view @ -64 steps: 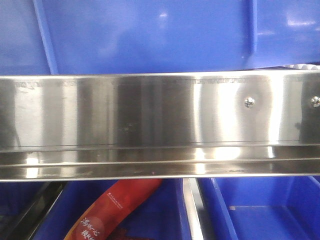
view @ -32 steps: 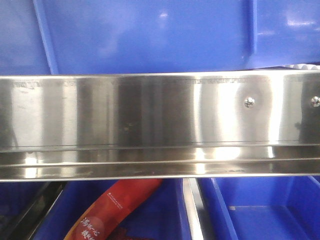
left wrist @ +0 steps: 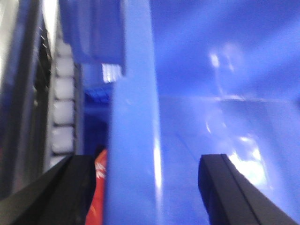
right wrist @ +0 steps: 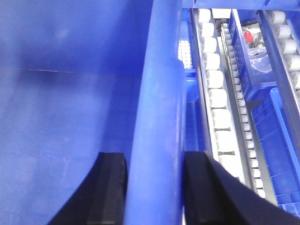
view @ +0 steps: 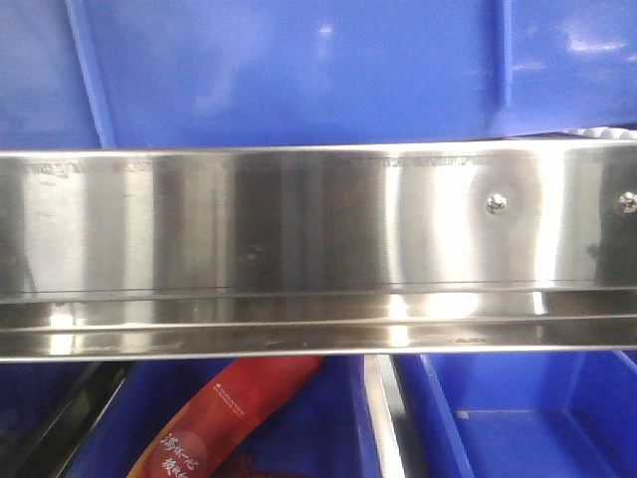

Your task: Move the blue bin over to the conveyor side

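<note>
**Both arms on the bin, belt nowhere in sight**

Front cam: the blue bin fills the top of the shot, sitting above & behind the steel rail of the roller rack.

Key relation is that the bin lies btwn the two grippers. L wrist cam shows the left gripper astride a bin wall, w/ the bin's inside off to the right of that wall. R wrist cam shows the right gripper astride the opposite wall, inside off to the left and white rollers just beside it on the right. In both wrist views the rim runs straight away from the cam, so the fingers cross its thickness, not its length. Neither arm is nearer; it's a two-arm carry by my read.

Fingers:
- L pair stands wide apart. There's a red sliver in the gap on the outer side and daylight on the inner side, so no pinch seen (view is blurry).
- R pair hugs the rim, pads tight to both faces, which looks clamped.

Conveyor isn't in any view, so I can't say which way the carry goes.

Writing:
- The red packet in the lower crate has white characters plus a small line of print, both too soft to read.
- Faint stamped text along the rail's top edge is illegible.
- Another blue crate sits lower right w/ no label showing.
</note>
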Robot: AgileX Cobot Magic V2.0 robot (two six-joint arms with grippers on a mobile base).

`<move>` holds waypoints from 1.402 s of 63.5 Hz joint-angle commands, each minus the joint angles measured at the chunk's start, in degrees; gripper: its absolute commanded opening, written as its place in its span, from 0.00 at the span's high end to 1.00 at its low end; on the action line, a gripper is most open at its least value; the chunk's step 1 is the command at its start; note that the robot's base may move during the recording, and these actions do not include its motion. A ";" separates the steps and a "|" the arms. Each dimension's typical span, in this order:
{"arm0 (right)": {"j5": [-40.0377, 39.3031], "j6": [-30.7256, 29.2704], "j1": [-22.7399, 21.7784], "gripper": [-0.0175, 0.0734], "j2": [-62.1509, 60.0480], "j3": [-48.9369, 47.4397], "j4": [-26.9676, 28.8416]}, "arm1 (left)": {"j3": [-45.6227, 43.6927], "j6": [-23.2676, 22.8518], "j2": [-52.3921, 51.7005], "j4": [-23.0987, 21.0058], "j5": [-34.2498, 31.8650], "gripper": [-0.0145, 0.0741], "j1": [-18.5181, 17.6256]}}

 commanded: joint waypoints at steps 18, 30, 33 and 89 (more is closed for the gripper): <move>-0.81 -0.83 0.12 0.88 -0.57 0.08 -0.38 | -0.28 0.70 -0.15 0.89 1.20 0.58 -0.18; -0.81 -0.83 0.12 0.88 -0.57 0.08 -0.38 | -2.14 0.70 -0.15 0.89 1.20 0.80 -0.18; -0.81 -0.83 0.12 0.88 -0.57 0.08 -0.38 | -2.68 0.70 -0.15 0.89 1.31 0.86 -0.18; -0.81 -0.83 0.12 0.88 -0.57 0.08 -0.38 | -2.80 0.70 -0.15 1.09 3.71 0.86 -0.18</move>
